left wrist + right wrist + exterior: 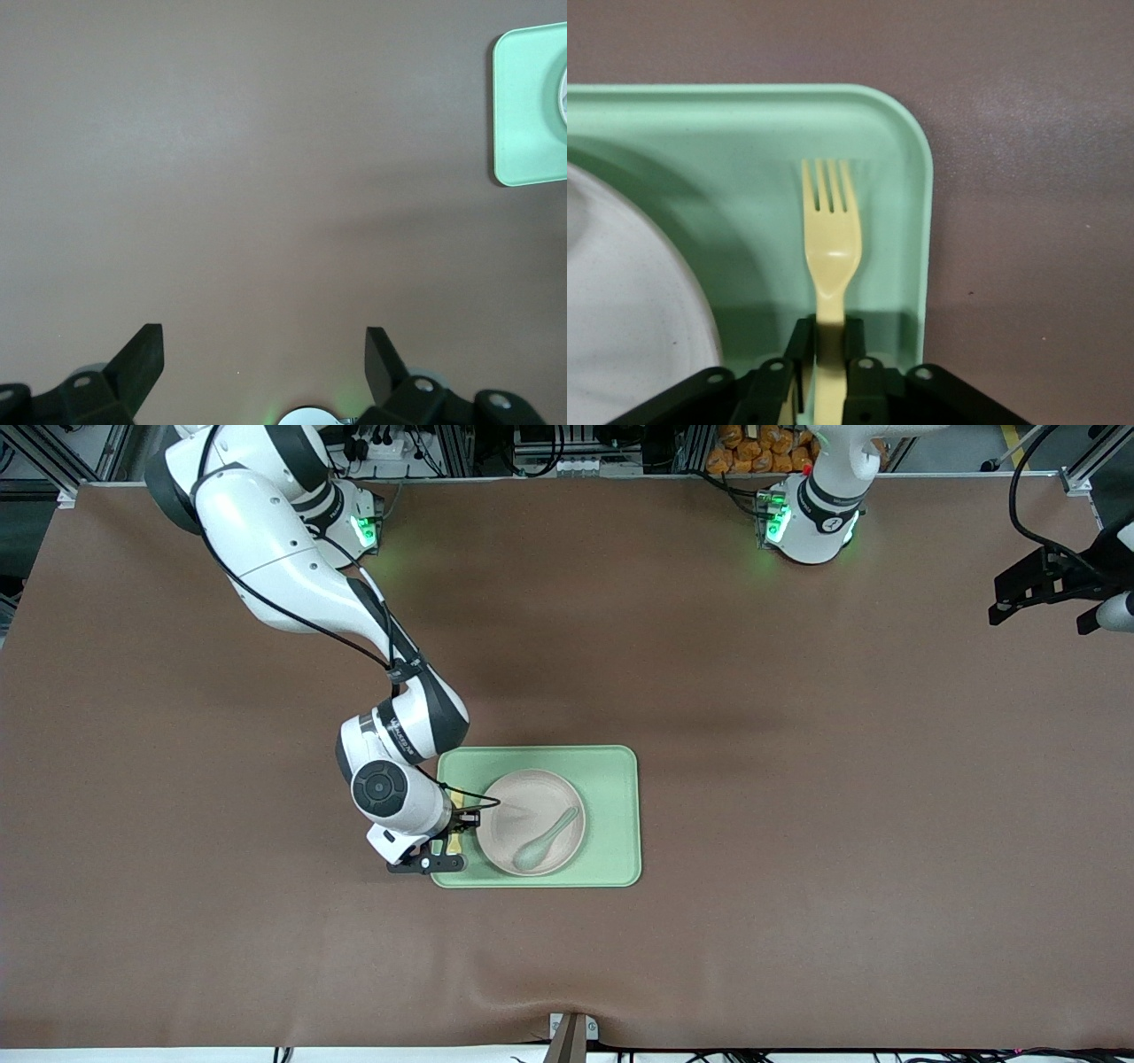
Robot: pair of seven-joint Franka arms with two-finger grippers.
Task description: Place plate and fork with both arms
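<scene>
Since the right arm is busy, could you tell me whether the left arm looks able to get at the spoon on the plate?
Probably yes: the spoon lies uncovered on the plate, and the open left gripper hangs over bare table; the right gripper works beside the plate.

No legible text, labels or numbers anywhere. The right arm's wrist link (400, 737), left of centre in the front view, carries a small dark printed marking, too small to read. The left arm's base (811, 522), upper right of that frame, shows a dark round mark, also unreadable. Both wrist views show no writing at all.
</scene>
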